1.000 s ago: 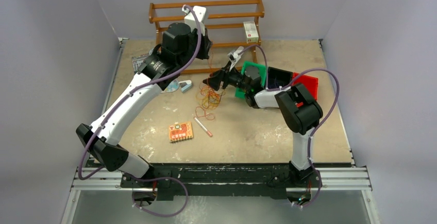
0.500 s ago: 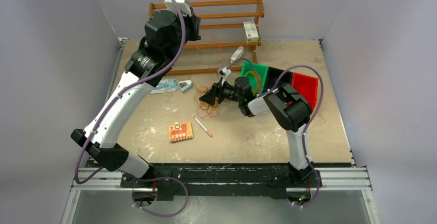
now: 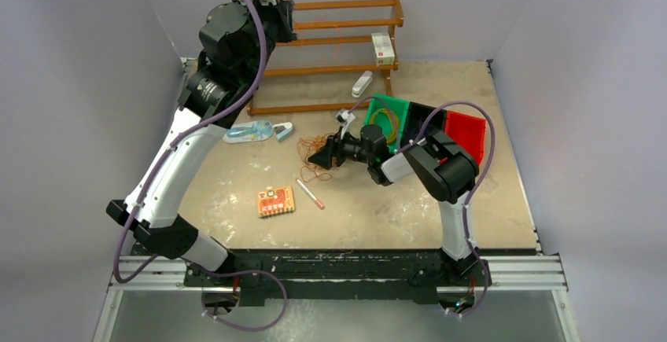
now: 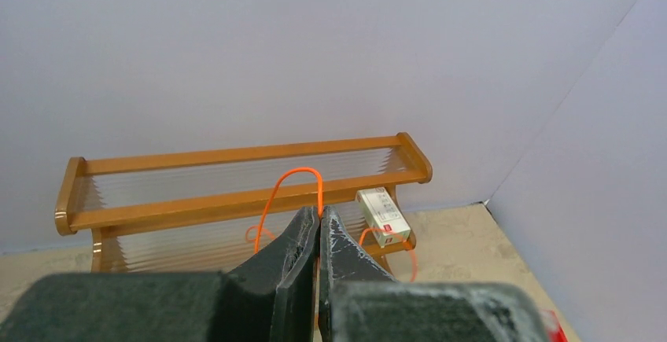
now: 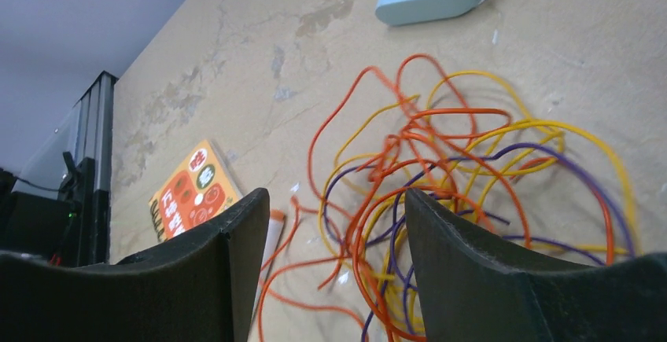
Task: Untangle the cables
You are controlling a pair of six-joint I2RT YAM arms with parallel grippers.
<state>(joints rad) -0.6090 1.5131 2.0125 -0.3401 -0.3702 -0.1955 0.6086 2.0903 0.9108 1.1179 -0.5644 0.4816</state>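
Observation:
The cables (image 3: 311, 153) lie as a loose tangle of orange, yellow and purple-blue loops (image 5: 440, 161) on the table's middle. My right gripper (image 3: 321, 157) is low at the tangle's right edge and is open (image 5: 338, 196). Some strands lie on the table between its fingers, and none is pinched. My left gripper (image 3: 281, 13) is raised high in front of the wooden rack and is shut (image 4: 320, 213) on one thin orange cable (image 4: 295, 173). That cable arches above the fingertips and hangs down on both sides.
A wooden rack (image 3: 330, 35) at the back holds a white box (image 3: 383, 47). Green (image 3: 393, 110), black and red bins (image 3: 466, 130) stand to the right. An orange notebook (image 3: 276, 201), a pen (image 3: 310, 192), a blue stapler (image 3: 283, 130) and a white piece (image 3: 361, 84) lie on the table.
My left arm has risen up and to the back left, drawing the orange cable out of the tangle. My right gripper has moved down to the tangle, its jaws a little narrower.

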